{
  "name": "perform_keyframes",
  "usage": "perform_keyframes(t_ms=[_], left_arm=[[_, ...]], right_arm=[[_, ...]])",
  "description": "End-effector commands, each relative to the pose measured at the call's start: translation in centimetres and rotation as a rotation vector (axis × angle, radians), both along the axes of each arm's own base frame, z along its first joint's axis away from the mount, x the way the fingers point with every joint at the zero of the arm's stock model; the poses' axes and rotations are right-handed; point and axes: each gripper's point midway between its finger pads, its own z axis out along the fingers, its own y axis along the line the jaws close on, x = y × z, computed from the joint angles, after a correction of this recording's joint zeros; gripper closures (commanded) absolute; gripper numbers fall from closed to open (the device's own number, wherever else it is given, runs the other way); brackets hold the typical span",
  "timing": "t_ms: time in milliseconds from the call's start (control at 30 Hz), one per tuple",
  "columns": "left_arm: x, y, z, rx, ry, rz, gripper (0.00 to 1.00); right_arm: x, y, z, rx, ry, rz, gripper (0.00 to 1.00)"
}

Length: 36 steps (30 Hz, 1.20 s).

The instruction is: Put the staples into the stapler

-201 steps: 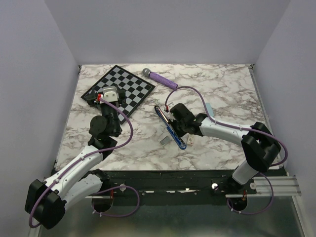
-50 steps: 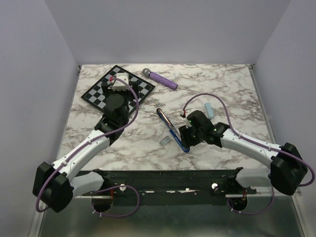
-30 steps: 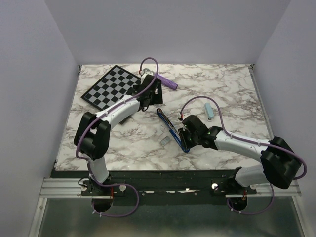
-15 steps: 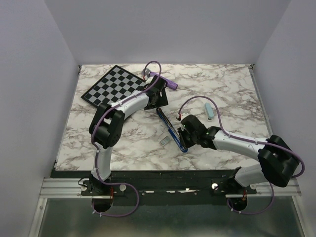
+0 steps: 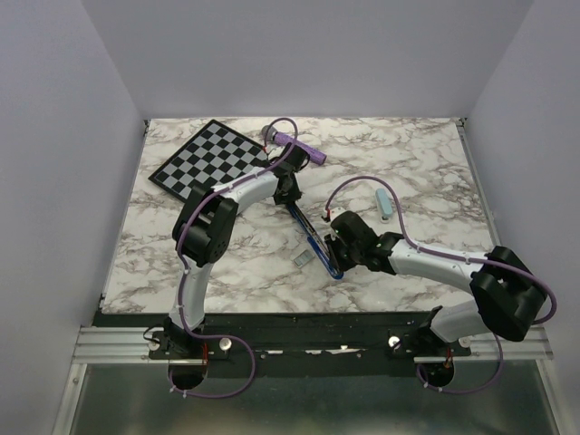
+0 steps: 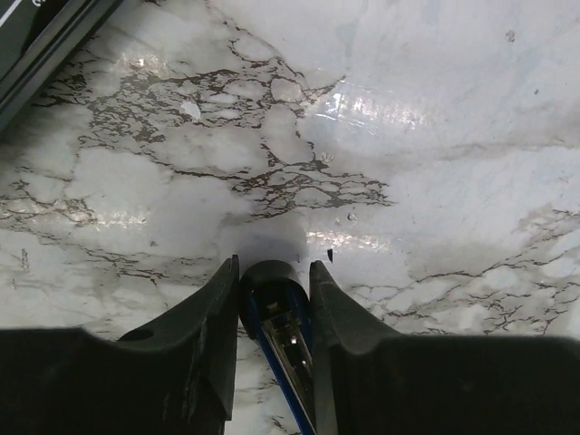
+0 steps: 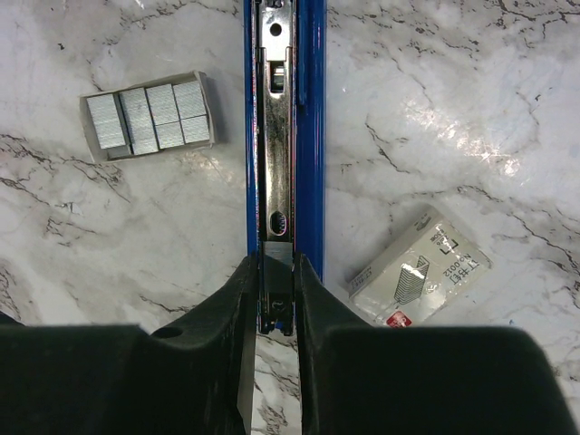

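**Stapler held at both ends, middle of table**

1. A chessboard (image 5: 216, 161) lies flat at the far-left corner of the marble table (image 5: 435, 163). Just to its right, near the far edge, lies a purple microphone (image 5: 294, 145).

2. The left tool (image 5: 290, 198) is pinching the stapler (image 5: 311, 234) at its far end. In the left wrist view both fingers (image 6: 213, 313) press against the rounded dark end, one on each side.

3. The stapler lies opened out flat near the middle of the table. It runs obliquely, with its near end further right. Its blue body and silver magazine rail face up.

4. An open tray of staples (image 7: 148, 114) sits on the table just left of the stapler, apart from it. It holds four strips side by side.

5. The right tool (image 5: 335, 261) is pinching the stapler's near end, its fingers closed on the silver rail.

6. A white staple box (image 7: 419, 272) lies just right of the stapler, tilted.

7. A pale blue bar (image 5: 384, 203) lies further right, well apart from the stapler.
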Motion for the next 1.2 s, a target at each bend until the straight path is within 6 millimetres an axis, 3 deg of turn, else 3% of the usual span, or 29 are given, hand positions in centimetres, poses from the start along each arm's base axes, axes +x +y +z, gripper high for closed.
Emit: perform_keyframes(t_ms=[0,100,167,200,267,467,833,1167], left_arm=[[-0.6,0.0,0.1,-0.009,0.010,0.017,0.72],[-1.0,0.1,1.5,-0.035,-0.023,0.030,0.80],[-0.9,0.0,3.5,-0.064,-0.071,0.034,0.80],[-1.5,0.2,3.2,-0.057,-0.070,0.044,0.80],[-1.7,0.1,4.8,-0.082,-0.117,0.053,0.80],[-3.9,-0.3,6.8,-0.037,-0.206,0.065,0.80],[-7.1,-2.2,8.1,0.020,-0.302,0.060,0.82],[-10.0,-4.5,10.3,-0.109,-0.369,0.099,0.84]], right_arm=[[0.8,0.6,-0.1,-0.007,-0.034,0.003,0.77],[1.3,0.8,0.2,-0.001,-0.047,-0.007,0.78],[1.5,1.0,0.2,0.003,-0.052,-0.010,0.78],[1.5,1.1,0.1,0.004,-0.049,-0.007,0.80],[1.7,1.5,0.0,0.008,-0.042,-0.002,0.80],[2.1,1.8,0.0,0.009,-0.055,-0.008,0.80],[2.8,2.5,0.6,0.030,-0.087,0.009,0.80],[2.8,2.6,0.2,0.046,-0.089,0.002,0.80]])
